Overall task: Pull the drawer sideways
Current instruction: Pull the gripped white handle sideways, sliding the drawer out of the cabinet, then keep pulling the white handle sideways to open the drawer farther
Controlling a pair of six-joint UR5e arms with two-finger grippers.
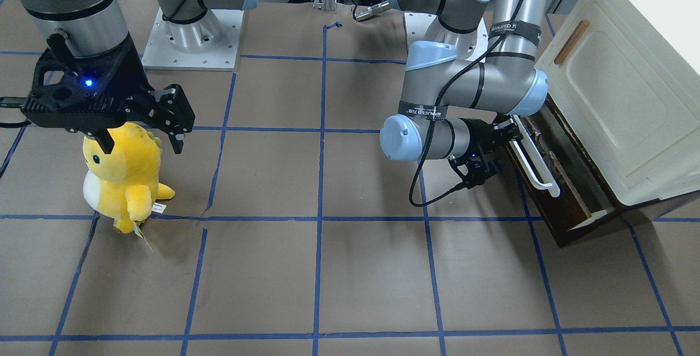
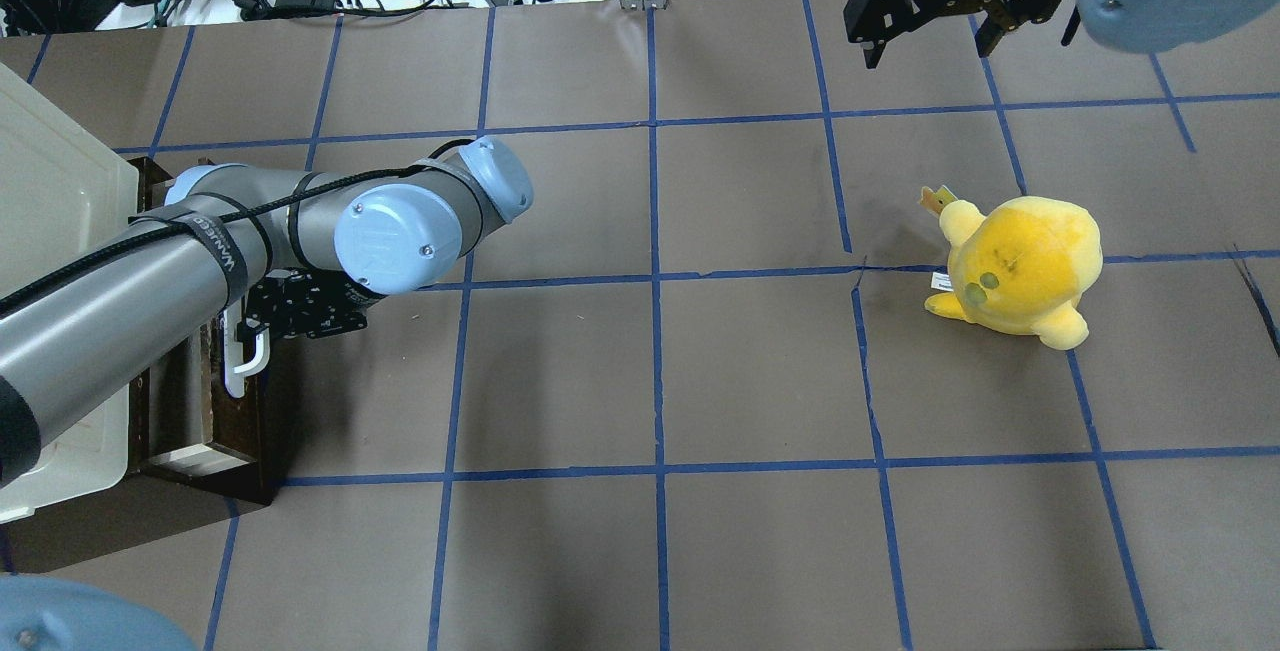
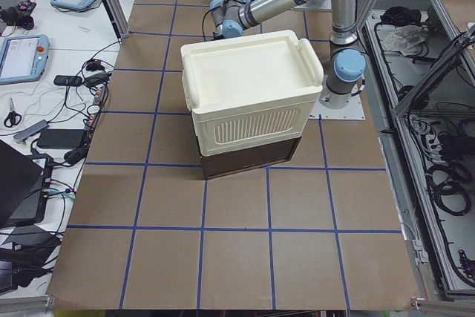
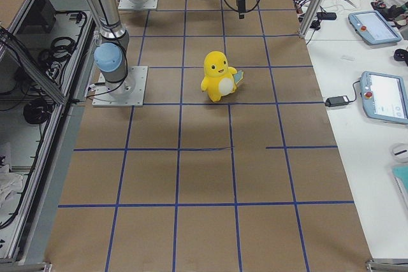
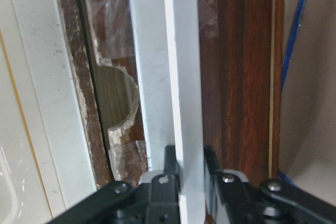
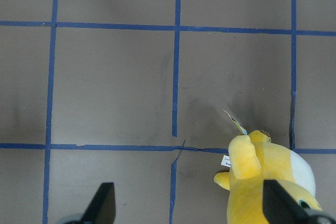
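Drawer [image 1: 548, 215] sits beneath the cream cabinet [image 1: 618, 88] at the end of the worktop [image 1: 328, 279] on the robot's left, its dark front drawn a little out from the cabinet (a strip of pale wood shows at one corner). Its long axis, like that of the white bar handle [image 5: 178, 77], runs from the robot's side toward the operators' side, and the front faces the worktop's middle. The left gripper [image 5: 190, 169] has its fingers clamped narrowly on the handle. Bare brown worktop lies open in front of the drawer. The right gripper [image 1: 141, 140] hangs with fingers [image 6: 104, 203] spread wide over a yellow plush toy [image 1: 126, 175], well apart from the drawer.
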